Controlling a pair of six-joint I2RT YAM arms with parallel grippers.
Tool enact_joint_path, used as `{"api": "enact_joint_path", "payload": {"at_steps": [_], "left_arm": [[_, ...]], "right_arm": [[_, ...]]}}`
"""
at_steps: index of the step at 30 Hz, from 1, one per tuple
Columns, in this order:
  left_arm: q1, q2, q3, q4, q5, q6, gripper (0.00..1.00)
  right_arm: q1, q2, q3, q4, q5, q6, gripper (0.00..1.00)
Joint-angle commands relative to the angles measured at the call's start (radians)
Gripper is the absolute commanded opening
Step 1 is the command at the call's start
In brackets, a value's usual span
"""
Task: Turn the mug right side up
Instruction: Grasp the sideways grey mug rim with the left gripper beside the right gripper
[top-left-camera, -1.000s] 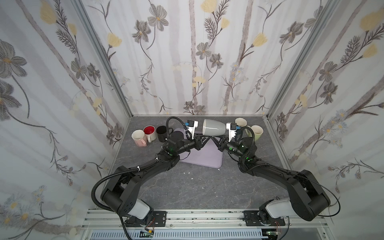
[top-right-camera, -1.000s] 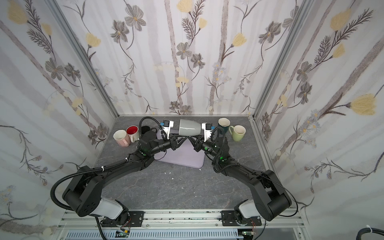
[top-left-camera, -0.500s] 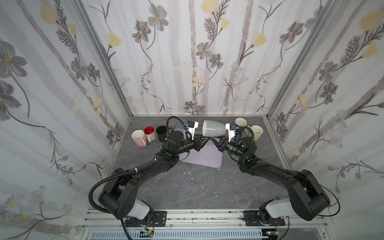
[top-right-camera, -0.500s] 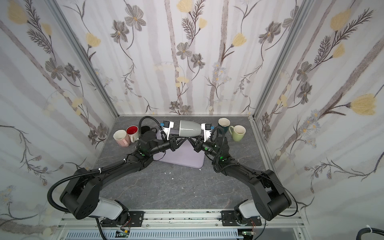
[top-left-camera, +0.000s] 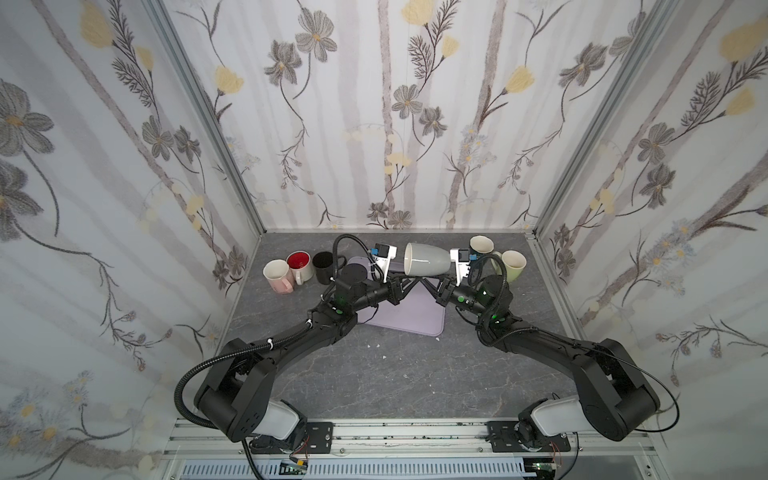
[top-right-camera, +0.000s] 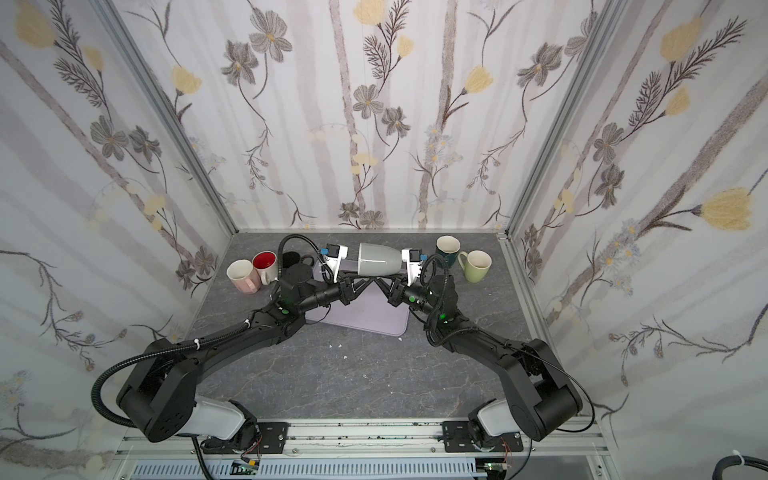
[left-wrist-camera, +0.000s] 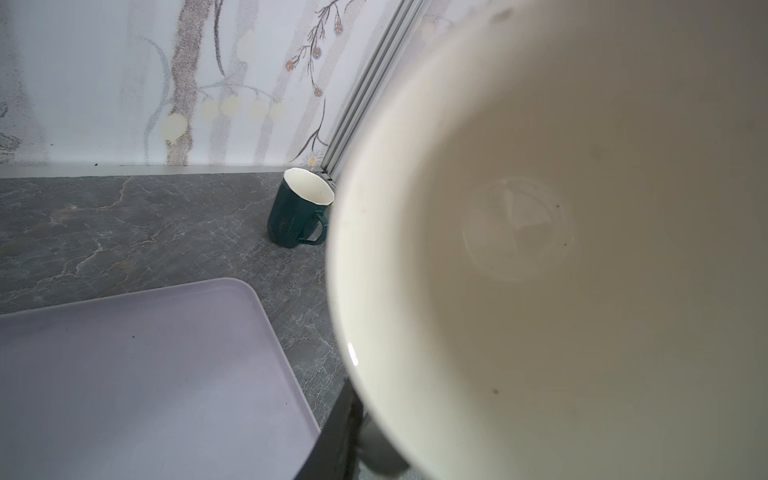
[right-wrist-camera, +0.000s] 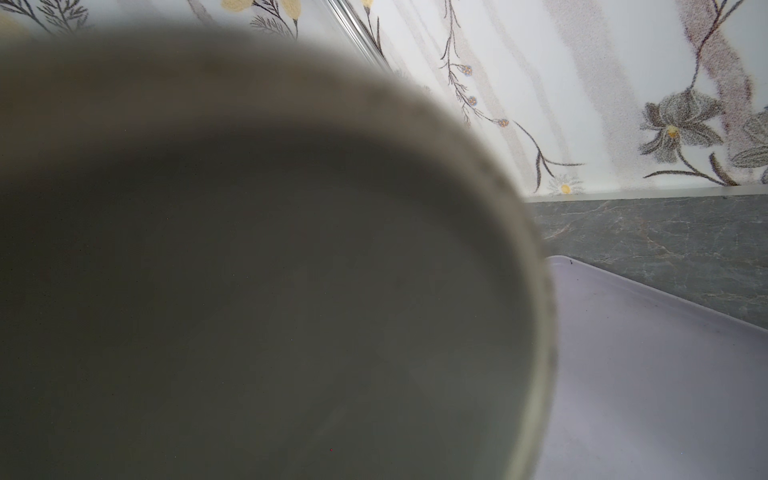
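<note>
The grey mug (top-left-camera: 428, 259) (top-right-camera: 378, 260) hangs on its side above the lilac tray (top-left-camera: 407, 324) (top-right-camera: 365, 322), its mouth toward the left arm and its base toward the right arm. Both grippers meet under it: my left gripper (top-left-camera: 404, 283) (top-right-camera: 362, 282) from the left, my right gripper (top-left-camera: 429, 285) (top-right-camera: 384, 285) from the right. In the left wrist view the mug's pale inside (left-wrist-camera: 540, 249) fills the frame, and one dark finger (left-wrist-camera: 332, 436) presses beside its handle (left-wrist-camera: 382, 463). The mug's base (right-wrist-camera: 249, 270) hides the right jaws in the right wrist view.
At the back left stand a pink mug (top-left-camera: 276, 274), a white mug with a red inside (top-left-camera: 300, 266) and a black mug (top-left-camera: 324, 264). A dark green mug (top-left-camera: 482, 247) (left-wrist-camera: 297, 216) and a light green mug (top-left-camera: 513, 266) stand at the back right. Walls close in three sides.
The left gripper has closed a little under the mug. The mug and both arms have barely moved.
</note>
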Motion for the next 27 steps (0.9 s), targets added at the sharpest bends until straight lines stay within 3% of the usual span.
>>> {"api": "enact_joint_path", "payload": {"at_steps": [1,14,20,27], "left_arm": [[-0.007,0.009,0.01,-0.008,-0.037,-0.022,0.0],[-0.008,-0.023,-0.005,-0.007,-0.072,-0.014,0.0],[-0.008,-0.026,-0.013,0.01,-0.051,0.003,0.0],[-0.016,-0.078,-0.031,-0.057,-0.156,0.04,0.0]], "right_arm": [[0.014,0.005,0.006,0.008,-0.222,-0.076,0.0],[0.012,0.005,0.001,0.013,-0.249,-0.073,0.0],[0.011,0.004,0.003,0.016,-0.251,-0.074,0.06],[0.008,0.004,0.005,-0.011,-0.239,-0.096,0.14]]}}
